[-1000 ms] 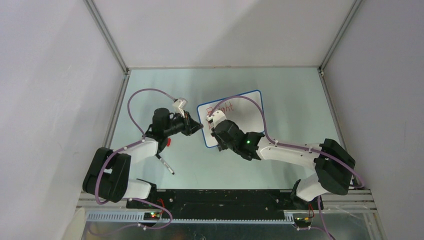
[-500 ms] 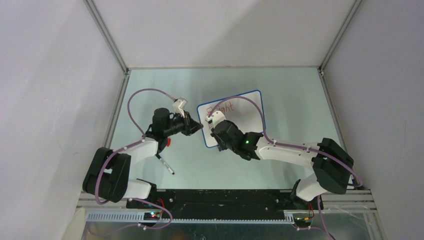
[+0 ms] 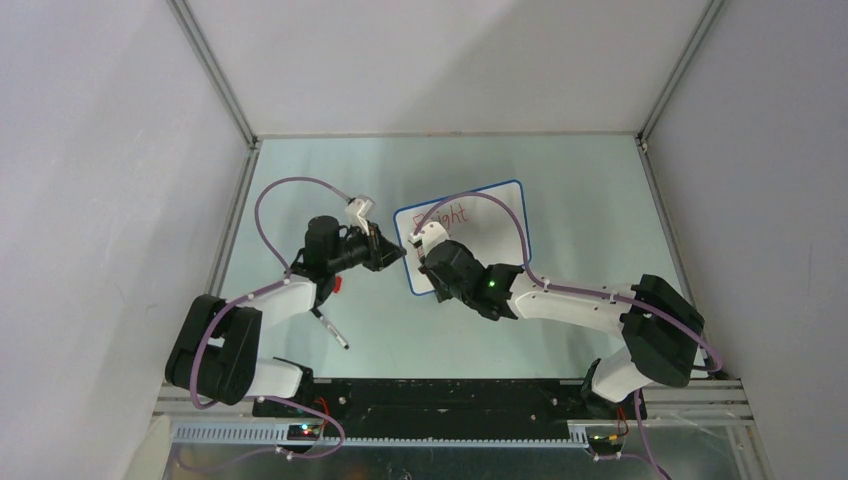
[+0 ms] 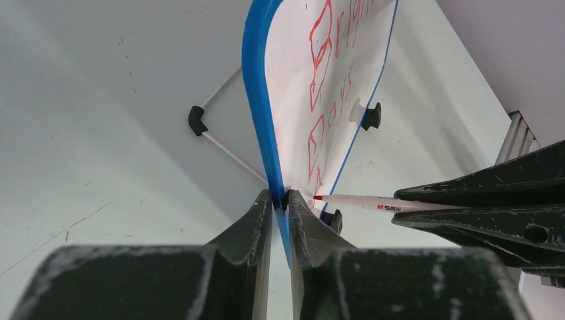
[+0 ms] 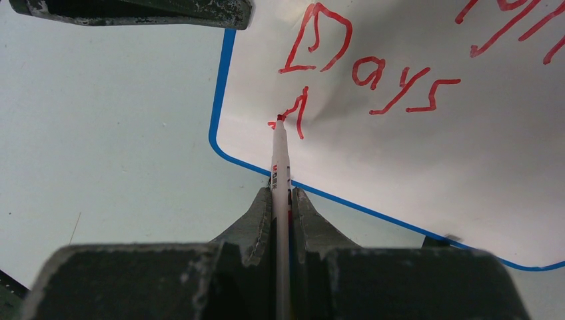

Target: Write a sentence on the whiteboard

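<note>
The whiteboard stands tilted at mid-table, white with a blue rim. My left gripper is shut on its left rim; the wrist view shows the jaws pinching the blue edge. My right gripper is shut on a white marker, with its red tip touching the board's lower left. The sentence reads "Bright" and "Days" in red. A first stroke of a third line sits at the marker tip. In the top view my right wrist hides the lower writing.
A thin white rod with a black elbow lies behind the board. Black clip feet sit on the board's lower rim. A pen-like stick lies on the table by my left arm. Enclosure walls stand on three sides.
My right wrist has shifted slightly to the left with the marker on the board. My left gripper has not moved.
</note>
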Action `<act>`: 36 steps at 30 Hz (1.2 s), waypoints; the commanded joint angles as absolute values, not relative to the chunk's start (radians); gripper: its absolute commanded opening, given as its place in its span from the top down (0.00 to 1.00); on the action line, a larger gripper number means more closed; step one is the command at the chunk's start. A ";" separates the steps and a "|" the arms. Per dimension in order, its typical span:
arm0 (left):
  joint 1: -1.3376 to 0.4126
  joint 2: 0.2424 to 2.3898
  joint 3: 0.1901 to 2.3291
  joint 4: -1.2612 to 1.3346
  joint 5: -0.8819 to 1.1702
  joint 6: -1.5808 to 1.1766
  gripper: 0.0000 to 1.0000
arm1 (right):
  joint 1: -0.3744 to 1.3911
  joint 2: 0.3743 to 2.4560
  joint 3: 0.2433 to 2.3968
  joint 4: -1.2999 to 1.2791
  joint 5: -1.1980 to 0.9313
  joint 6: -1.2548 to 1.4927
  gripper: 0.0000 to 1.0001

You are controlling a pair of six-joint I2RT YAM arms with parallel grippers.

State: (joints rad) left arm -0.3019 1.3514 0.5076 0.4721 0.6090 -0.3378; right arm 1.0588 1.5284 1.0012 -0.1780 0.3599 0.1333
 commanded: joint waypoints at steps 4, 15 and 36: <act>-0.309 1.319 0.548 0.492 0.617 -0.306 0.84 | 1.051 1.536 1.041 -0.154 0.407 0.126 1.00; -0.309 1.320 0.548 0.490 0.615 -0.303 0.84 | 1.043 1.527 1.041 -0.187 0.427 0.138 1.00; -0.310 1.313 0.548 0.484 0.612 -0.301 0.84 | 1.028 1.510 1.039 -0.211 0.431 0.149 1.00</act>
